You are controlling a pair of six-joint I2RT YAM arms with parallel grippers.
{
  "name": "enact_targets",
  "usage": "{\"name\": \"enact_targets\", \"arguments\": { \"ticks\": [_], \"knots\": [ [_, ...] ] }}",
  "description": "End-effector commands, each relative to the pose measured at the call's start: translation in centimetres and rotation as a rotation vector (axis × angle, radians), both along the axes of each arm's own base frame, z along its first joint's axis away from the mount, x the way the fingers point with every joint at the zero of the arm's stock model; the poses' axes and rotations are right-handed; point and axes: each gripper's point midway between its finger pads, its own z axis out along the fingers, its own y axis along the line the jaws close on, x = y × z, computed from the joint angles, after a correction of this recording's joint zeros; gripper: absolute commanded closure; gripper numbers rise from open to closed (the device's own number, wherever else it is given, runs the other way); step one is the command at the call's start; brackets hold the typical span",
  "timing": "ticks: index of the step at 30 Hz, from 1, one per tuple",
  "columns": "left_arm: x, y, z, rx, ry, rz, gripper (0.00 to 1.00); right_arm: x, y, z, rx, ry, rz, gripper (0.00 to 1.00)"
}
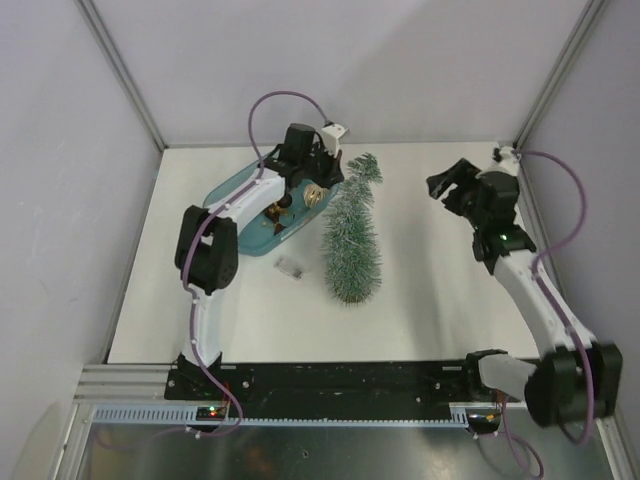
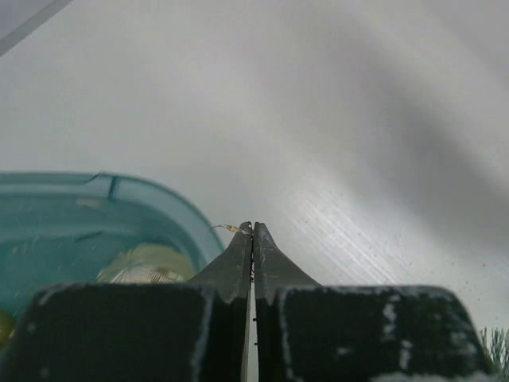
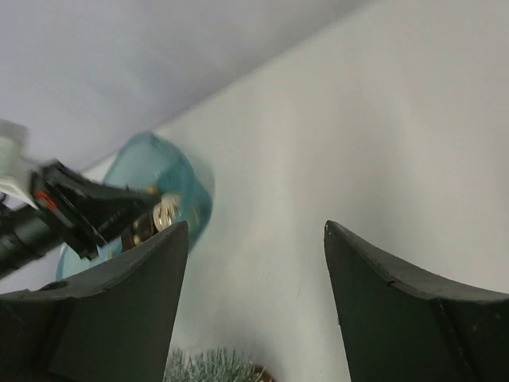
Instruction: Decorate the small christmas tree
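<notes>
place: robot lab test cell | evidence: plain pale panel walls [image 1: 350, 60], aluminium frame posts [image 1: 120, 70], white counter [image 1: 430, 300], two arms [image 1: 205, 310] bolted to black rail [image 1: 340, 378]

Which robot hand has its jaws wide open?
The right gripper, right of the small christmas tree: its jaws stand wide apart. The left gripper, by the teal tub, has jaws pressed shut.
</notes>
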Motion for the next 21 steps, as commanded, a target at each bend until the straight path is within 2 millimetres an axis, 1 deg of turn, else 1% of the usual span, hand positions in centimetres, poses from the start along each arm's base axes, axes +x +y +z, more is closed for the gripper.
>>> {"name": "enact_targets", "arguments": {
  "ticks": [1,4,6,8,9,12,18,21],
  "knots": [
    [0.8,-3.6,2.0,-0.075,-0.039,-0.062,0.98,2.0,5.8,-1.7,0.182,0.046,0.287,0.25],
    [0.0,-5.6,2.3,-0.128,-0.020,-0.151,0.96,3.0,7.6,-4.6,0.176,0.108,0.334,0.24],
    [-0.4,-6.7,2.6,-0.155,-0.015,-0.201,0.95,3.2,8.3,-6.1,0.169,0.135,0.359,0.24],
    [-0.8,-7.7,2.9,-0.183,-0.010,-0.246,0.94,3.2,8.9,-7.0,0.175,0.138,0.386,0.23],
    [-0.9,-8.1,3.5,-0.202,-0.011,-0.271,0.94,3.3,9.1,-7.2,0.186,0.130,0.398,0.23],
    [-1.4,-9.3,4.1,-0.249,0.007,-0.327,0.94,3.3,9.5,-8.2,0.233,0.121,0.427,0.23],
    [-3.2,-11.1,6.0,-0.341,0.043,-0.455,0.92,3.5,10.1,-9.1,0.325,0.087,0.480,0.23],
    [-3.8,-11.7,6.9,-0.362,0.037,-0.500,0.91,3.6,10.2,-9.1,0.358,0.058,0.501,0.24]
  ]
}}
